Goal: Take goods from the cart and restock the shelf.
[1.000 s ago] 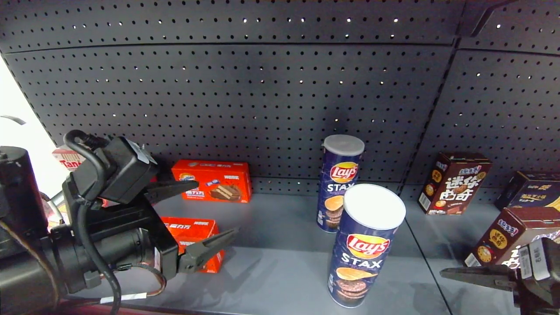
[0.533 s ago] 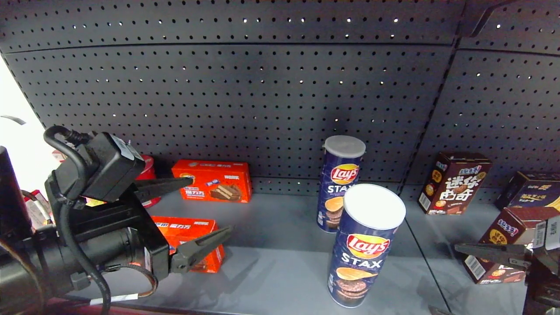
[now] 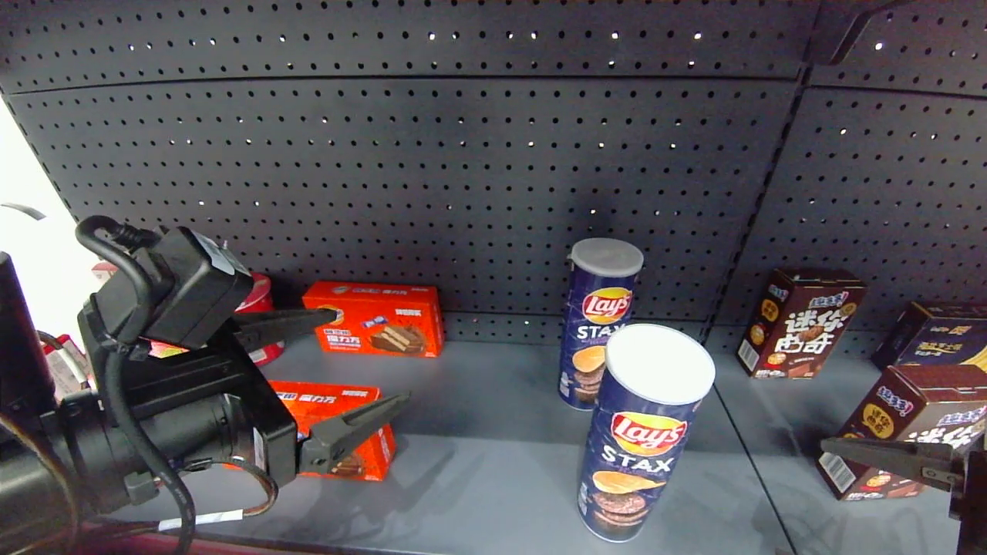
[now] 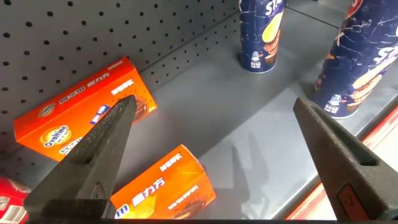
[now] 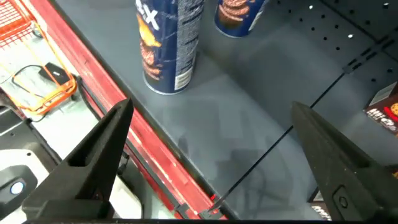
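Two tall blue chip cans stand on the grey shelf (image 3: pixel 493 462), one at the front (image 3: pixel 648 432) and one behind it (image 3: pixel 600 324). To their left lie two orange boxes, a back one (image 3: pixel 374 317) and a front one (image 3: pixel 339 420). My left gripper (image 3: pixel 372 354) hovers open over the front orange box, holding nothing; its wrist view shows both boxes (image 4: pixel 81 118) (image 4: pixel 168 190) between the spread fingers. My right gripper (image 5: pixel 211 106) is open and empty at the shelf's right front, beside a brown box (image 3: pixel 902 428).
Another brown box (image 3: pixel 798 322) and a dark blue box (image 3: pixel 937 335) stand at the back right. A red can (image 3: pixel 258 308) sits behind my left gripper. The pegboard wall (image 3: pixel 463 169) closes the back. An orange cart (image 5: pixel 25 31) is below the red shelf edge (image 5: pixel 124 124).
My right gripper has drawn back to the right, uncovering the front brown box. My left gripper has shifted slightly back and left, still open.
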Available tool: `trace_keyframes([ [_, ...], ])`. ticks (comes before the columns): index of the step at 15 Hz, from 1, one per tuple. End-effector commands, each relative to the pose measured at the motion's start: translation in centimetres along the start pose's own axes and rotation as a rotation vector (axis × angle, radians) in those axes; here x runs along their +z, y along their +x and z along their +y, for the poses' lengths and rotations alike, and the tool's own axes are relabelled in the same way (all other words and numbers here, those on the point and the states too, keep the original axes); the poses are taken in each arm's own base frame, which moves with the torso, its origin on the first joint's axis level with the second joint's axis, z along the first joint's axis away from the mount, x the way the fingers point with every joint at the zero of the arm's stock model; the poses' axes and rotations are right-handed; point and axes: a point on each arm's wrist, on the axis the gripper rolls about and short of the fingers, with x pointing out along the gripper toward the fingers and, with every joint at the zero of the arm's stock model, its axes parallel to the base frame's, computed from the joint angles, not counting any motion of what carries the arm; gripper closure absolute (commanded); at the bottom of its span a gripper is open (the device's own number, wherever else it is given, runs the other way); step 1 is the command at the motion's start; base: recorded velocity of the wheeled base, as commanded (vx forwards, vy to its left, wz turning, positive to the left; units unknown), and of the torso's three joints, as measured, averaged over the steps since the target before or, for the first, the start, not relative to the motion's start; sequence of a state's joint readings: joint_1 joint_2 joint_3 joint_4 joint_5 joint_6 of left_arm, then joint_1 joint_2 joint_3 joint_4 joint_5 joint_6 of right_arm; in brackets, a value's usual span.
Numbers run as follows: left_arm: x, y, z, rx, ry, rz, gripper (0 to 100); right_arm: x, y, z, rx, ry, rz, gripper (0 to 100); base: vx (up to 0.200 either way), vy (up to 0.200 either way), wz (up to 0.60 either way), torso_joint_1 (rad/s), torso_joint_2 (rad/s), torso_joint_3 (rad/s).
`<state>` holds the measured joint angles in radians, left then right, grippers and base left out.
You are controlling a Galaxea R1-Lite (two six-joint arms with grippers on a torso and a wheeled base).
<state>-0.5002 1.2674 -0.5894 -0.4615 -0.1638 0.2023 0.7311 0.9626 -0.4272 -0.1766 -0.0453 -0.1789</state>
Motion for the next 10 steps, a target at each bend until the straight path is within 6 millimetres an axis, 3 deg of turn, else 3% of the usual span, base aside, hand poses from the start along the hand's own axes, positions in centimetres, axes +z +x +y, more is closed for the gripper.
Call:
trace_keyframes([
  [1, 0.0, 0.2, 0.0, -0.001, -0.001, 0.004, 0, -0.6, -0.4, 0.1, 0.001, -0.008, -0.002, 0, 0.0, 0.0, 0.0, 0.0, 0.0, 0.0],
  [4, -0.1, 0.3, 0.0, -0.002, -0.001, 0.009, 0, -1.9, -0.5, 0.4, 0.01, -0.043, -0.021, 0, 0.0, 0.0, 0.0, 0.0, 0.0, 0.0],
  [8, -0.2, 0.1, 0.0, 0.001, -0.002, 0.009, 0, -1.5, -2.0, -0.5, -0.05, 0.039, -0.121, 0, 0.0, 0.0, 0.0, 0.0, 0.0, 0.0],
  [9, -0.6, -0.1, 0.3, 0.02, -0.011, 0.014, 0, -3.6, -4.0, -1.7, -0.287, 0.135, -0.12, 0, 0.0, 0.0, 0.0, 0.0, 0.0, 0.0],
  [10, -0.4, -0.7, 0.5, 0.039, -0.017, -0.003, 0, -5.6, -5.4, -1.4, -0.433, 0.17, -0.125, 0, 0.0, 0.0, 0.0, 0.0, 0.0, 0.0],
])
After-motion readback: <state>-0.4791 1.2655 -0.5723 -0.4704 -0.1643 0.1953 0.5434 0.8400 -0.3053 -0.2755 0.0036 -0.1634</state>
